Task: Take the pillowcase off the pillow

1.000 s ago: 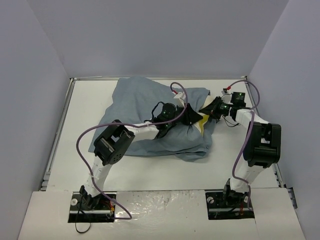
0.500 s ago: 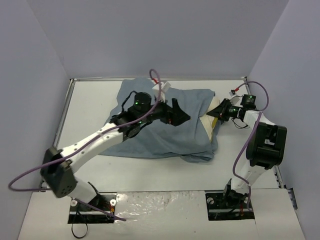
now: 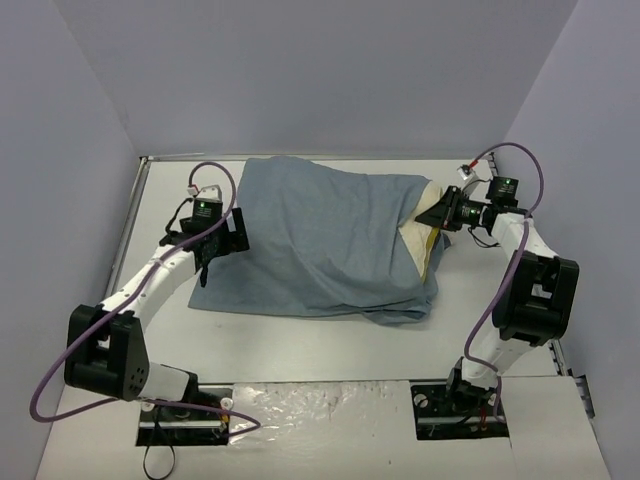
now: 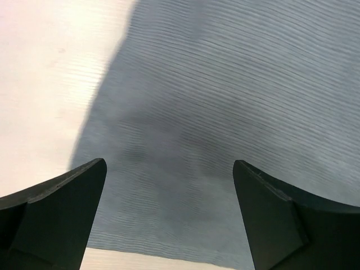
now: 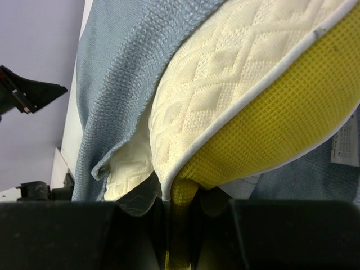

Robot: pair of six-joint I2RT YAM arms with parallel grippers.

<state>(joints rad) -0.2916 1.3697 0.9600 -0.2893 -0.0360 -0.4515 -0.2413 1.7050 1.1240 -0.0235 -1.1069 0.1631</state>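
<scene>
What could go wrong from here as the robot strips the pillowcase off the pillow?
The right jaws pinch only the pillow's thin yellow edge; a pull might slip it free.
The left jaws stand open over the pillowcase's flat left end, holding nothing; closing there might miss the cloth.

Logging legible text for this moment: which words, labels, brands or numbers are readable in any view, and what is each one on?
Small white tag, at the right edge of the right wrist view, below the pillow and lying against the pillowcase: faint print, too small and blurred to read.
No other words, brands, numbers or signs can be read in any view.
</scene>
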